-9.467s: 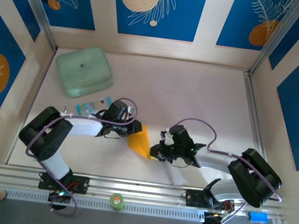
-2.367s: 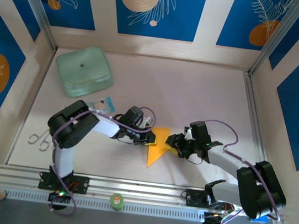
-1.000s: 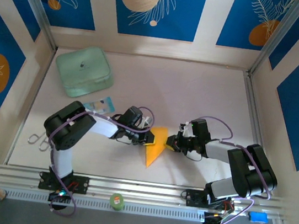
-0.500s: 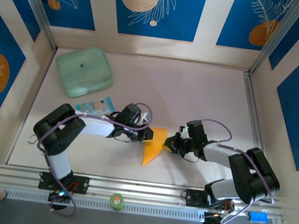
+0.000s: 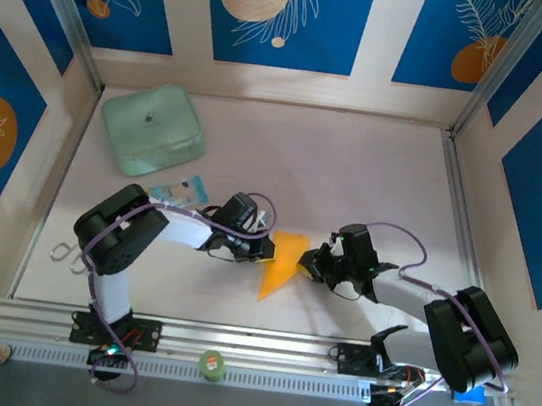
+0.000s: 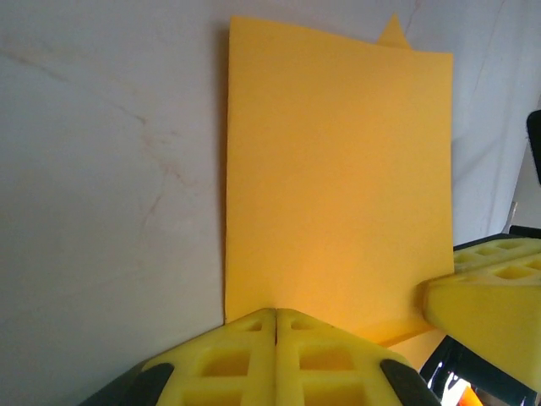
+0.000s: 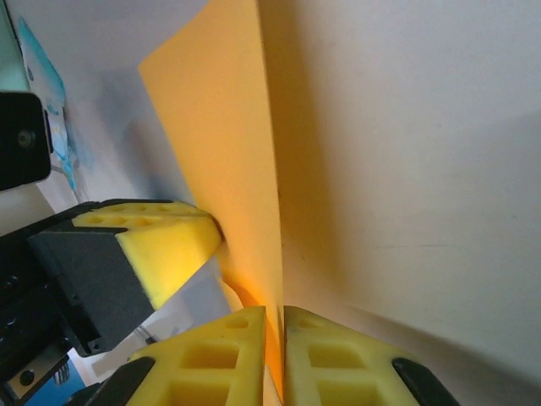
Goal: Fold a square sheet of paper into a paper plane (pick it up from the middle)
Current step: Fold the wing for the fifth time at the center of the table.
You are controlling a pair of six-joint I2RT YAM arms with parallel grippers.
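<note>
The orange-yellow sheet of paper (image 5: 281,263) lies mid-table, folded into a narrow pointed paper-plane shape with its tip toward the arms. My left gripper (image 5: 266,250) is shut, and its closed tips (image 6: 276,315) press on the flat paper (image 6: 338,169) near its left edge. My right gripper (image 5: 308,262) comes in from the right. Its fingers (image 7: 274,315) are shut on a raised flap of the paper (image 7: 228,127). The left gripper's yellow finger (image 7: 165,245) touches that flap from the other side.
A mint-green rounded box (image 5: 152,129) sits at the back left, and a small blue-and-white packet (image 5: 178,191) lies beside the left arm. Scissors (image 5: 62,252) lie by the left wall. A green cap (image 5: 213,365) rests on the front rail.
The paper has stayed between the two grippers, its tip swinging slightly left. The right arm's elbow moved right and the left arm's elbow shifted. Both grippers keep their places on the paper.
</note>
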